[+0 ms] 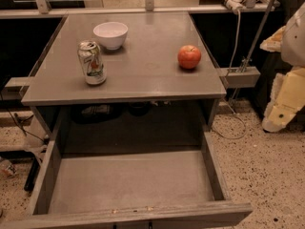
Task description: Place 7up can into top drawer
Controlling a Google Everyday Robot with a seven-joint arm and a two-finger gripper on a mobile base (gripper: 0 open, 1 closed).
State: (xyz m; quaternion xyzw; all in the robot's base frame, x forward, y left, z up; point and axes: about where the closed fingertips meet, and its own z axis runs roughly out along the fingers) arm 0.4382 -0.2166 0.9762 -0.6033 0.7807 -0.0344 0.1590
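While 7up can point(92, 62) is standing on tabletop point(147, 73), gripper point(281, 104) is hanging far right, wide open; nxt: reaching for can.

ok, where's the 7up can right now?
The 7up can stands upright on the left of the tabletop, just in front of the white bowl, above the open top drawer. The gripper is at the view's right edge, off the tabletop.

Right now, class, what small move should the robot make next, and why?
Probably swing the end effector leftward toward the 7up can. It hangs beyond the right edge of the tabletop, far from the can, which stands upright on the left side; the top drawer is already open.
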